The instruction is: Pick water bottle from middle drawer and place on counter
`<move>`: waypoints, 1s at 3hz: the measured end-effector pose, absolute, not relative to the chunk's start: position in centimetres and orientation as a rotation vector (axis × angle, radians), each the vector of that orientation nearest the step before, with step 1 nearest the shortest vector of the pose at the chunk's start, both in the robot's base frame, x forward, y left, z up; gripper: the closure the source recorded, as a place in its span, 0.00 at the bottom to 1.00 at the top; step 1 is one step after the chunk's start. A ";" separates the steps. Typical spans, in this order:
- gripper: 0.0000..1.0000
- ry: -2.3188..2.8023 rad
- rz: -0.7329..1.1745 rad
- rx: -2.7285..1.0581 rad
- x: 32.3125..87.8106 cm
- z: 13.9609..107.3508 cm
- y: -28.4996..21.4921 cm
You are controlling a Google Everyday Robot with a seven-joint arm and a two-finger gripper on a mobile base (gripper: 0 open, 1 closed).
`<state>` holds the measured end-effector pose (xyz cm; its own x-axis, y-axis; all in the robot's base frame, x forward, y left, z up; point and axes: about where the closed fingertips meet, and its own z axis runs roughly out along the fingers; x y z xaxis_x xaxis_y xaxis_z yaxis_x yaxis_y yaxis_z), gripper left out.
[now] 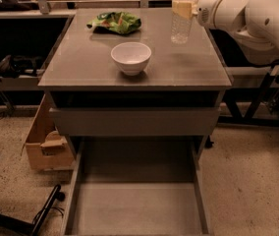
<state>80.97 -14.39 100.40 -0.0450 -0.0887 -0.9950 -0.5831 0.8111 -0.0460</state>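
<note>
The water bottle [182, 26], clear with a ribbed body, stands upright over the back right part of the counter [90, 58]; its cap is cut off by the top edge of the view. My gripper [181, 9] reaches in from the right and is shut on the bottle's upper body, with a yellowish finger pad [181, 8] across it. I cannot tell if the bottle's base touches the counter. The middle drawer [134, 205] is pulled out wide at the bottom of the view and its floor is bare.
A white bowl [130, 58] sits mid-counter, left of the bottle. A green snack bag [115, 22] lies at the back left. A shallower drawer front [134, 121] is below the counter edge. A cardboard box [43, 144] stands on the floor at the left.
</note>
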 end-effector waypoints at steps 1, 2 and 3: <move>1.00 1.616 0.433 -0.497 82.9 100.2 -14.7; 1.00 1.616 0.421 -0.471 84.0 99.4 -14.8; 1.00 1.612 0.397 -0.472 84.7 98.5 -14.5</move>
<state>84.67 -14.50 98.50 -0.0680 -0.0676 -0.9954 -0.5219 0.8527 -0.0223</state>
